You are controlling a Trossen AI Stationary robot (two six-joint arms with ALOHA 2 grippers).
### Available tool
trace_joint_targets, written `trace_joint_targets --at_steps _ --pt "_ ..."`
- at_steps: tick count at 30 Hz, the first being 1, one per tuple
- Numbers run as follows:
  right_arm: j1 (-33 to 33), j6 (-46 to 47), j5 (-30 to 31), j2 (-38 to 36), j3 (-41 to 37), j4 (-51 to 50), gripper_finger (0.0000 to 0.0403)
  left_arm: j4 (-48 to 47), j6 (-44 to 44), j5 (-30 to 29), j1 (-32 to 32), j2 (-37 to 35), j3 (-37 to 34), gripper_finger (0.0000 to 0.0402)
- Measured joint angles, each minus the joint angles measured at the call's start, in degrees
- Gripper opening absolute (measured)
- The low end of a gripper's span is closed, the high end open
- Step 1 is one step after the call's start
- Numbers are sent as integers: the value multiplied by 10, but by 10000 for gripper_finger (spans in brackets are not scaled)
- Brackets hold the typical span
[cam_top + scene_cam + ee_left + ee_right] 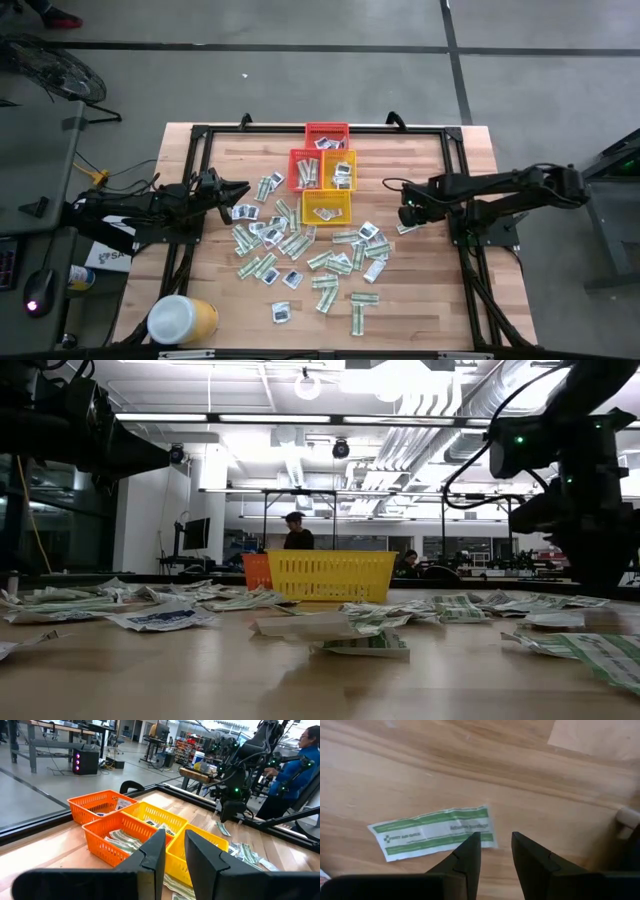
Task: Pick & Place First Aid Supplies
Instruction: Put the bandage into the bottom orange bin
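Many small flat first aid packets (300,250) lie loose on the wooden table, green-and-white strips and white squares. More of them lie in the small baskets (325,175) at the far middle. My right gripper (495,839) points down, open, just above one end of a lone green-and-white strip (435,832) that lies flat at the table's right (407,229). Whether a fingertip touches the strip I cannot tell; nothing is between the fingers. My left gripper (174,836) waits level at the table's left (243,190), open and empty, facing the baskets.
Two orange baskets and two yellow ones stand close together. A yellow tub with a white lid (180,320) lies at the near left corner. A black frame (455,140) rims the table. A person in blue (300,760) sits beyond the table.
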Motion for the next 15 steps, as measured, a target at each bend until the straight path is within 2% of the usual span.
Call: trace_joint_targets --at_steps 15 --pt "-3 -43 -28 72 3 48 103 0 0 0 0 0 0 73"
